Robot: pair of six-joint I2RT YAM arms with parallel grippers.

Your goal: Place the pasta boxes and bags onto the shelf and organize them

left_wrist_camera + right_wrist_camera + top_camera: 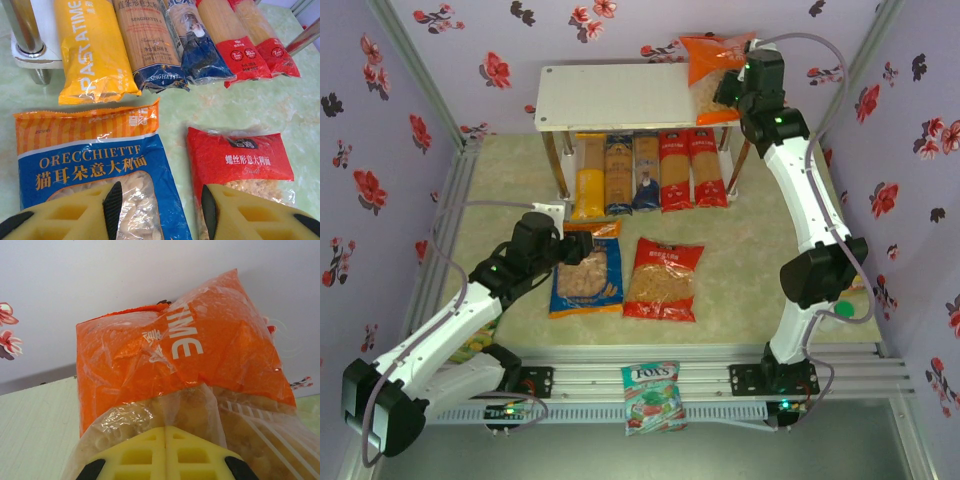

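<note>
Lilac walls (410, 130) printed with red flowers box in the pale green counter (760, 250), and at its far side stands the shelf (610, 95), its upper white board bare except at the right end. That is where the orange bag (170, 355) is: my right tool (165, 445) is pinched flat on the film at its clear-windowed end, with the bag's body over the shelf's right corner. I cannot tell whether it rests on the board or hangs from my grip. On the counter in front of the shelf lie the blue bag (100, 170) and the red bag (240, 160), flat and side by side, with a narrow strip of counter between them. Under the top board the five spaghetti packs (645, 175) lie in a row touching one another, yellow, two dark blue, two red, their near ends poking out toward me. My left tool (160, 210) hovers half open and empty over the blue bag. I judge these bags light but floppy: loose short pasta will shift and sag inside slick, crinkly plastic, and it is brittle enough to crush under a hard squeeze. So I would take the blue one by its flat sealed top band or a side edge, where the film is doubled, not across the belly.
</note>
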